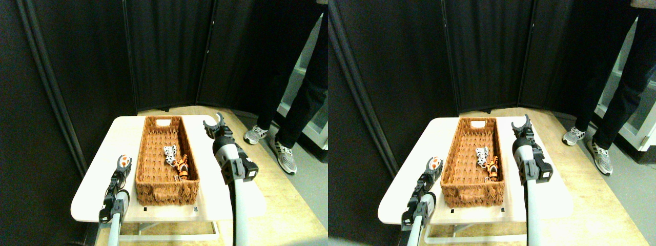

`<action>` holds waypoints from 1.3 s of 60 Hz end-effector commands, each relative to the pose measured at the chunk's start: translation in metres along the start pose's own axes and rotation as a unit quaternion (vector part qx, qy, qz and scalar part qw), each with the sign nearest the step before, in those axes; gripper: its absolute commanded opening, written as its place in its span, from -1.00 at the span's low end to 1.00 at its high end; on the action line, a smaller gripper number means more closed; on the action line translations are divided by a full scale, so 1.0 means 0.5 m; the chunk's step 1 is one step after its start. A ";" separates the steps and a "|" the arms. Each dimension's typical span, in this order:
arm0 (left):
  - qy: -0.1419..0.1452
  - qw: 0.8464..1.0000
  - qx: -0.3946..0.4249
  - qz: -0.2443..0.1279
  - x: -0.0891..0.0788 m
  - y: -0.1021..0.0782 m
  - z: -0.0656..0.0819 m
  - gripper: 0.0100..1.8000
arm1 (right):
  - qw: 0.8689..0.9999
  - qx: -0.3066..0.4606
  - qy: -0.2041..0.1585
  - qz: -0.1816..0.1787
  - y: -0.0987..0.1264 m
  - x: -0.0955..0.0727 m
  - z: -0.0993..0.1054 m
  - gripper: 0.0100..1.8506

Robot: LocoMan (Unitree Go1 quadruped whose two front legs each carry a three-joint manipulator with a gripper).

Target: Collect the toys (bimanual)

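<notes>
Dark folding screens (169, 51) close off the back, and a pale worktop (97, 174) sits on a wooden floor (287, 205) out front. Over on the left, the left hand (123, 161) is low over the worktop, just beside the basket's left wall, clenched on a small orange-and-white toy (124, 159). Moving across, the long brown wicker basket (164, 192) runs lengthwise down the worktop, a small white patch at its far end, too small to tell what it is. Inside, against the right wall, a white black-spotted toy (170, 154) lies touching an orange-black striped tiger (182, 165). To the right, the right hand (214, 123) is raised beside the basket's far right corner, jaws spread wide and holding nothing. Far right, a person's dark trouser legs (300, 102) and grey sneakers (283, 156) stand on the floor, well apart from the worktop. No readable writing anywhere.
</notes>
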State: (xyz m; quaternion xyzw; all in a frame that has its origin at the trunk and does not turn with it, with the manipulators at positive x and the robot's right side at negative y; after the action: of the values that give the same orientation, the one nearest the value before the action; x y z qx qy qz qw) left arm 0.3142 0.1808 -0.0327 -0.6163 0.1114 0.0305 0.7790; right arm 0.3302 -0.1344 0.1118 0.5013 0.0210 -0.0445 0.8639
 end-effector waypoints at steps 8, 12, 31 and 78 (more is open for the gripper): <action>0.014 0.999 0.014 -0.037 -0.020 -0.071 0.020 -1.00 | 0.998 -0.023 -0.058 0.025 -0.001 -0.008 0.010 -1.00; 0.025 0.999 0.016 -0.044 -0.025 -0.094 0.021 -1.00 | 0.997 -0.014 -0.072 0.018 -0.009 -0.006 0.008 -1.00; 0.081 0.994 0.014 -0.066 -0.029 -0.187 -0.005 -1.00 | 0.998 0.033 -0.056 0.018 -0.045 -0.003 -0.001 -1.00; 0.149 0.985 -0.072 -0.053 0.016 -0.274 -0.221 -1.00 | 0.997 0.062 -0.048 -0.008 -0.121 -0.009 -0.011 -1.00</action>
State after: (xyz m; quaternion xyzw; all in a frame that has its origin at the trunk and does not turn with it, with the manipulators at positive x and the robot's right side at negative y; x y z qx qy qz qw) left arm 0.3331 0.0538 0.0678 -0.6579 0.1984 -0.0793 0.7221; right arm 0.3202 -0.1595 0.0486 0.5429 0.0003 -0.0917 0.8348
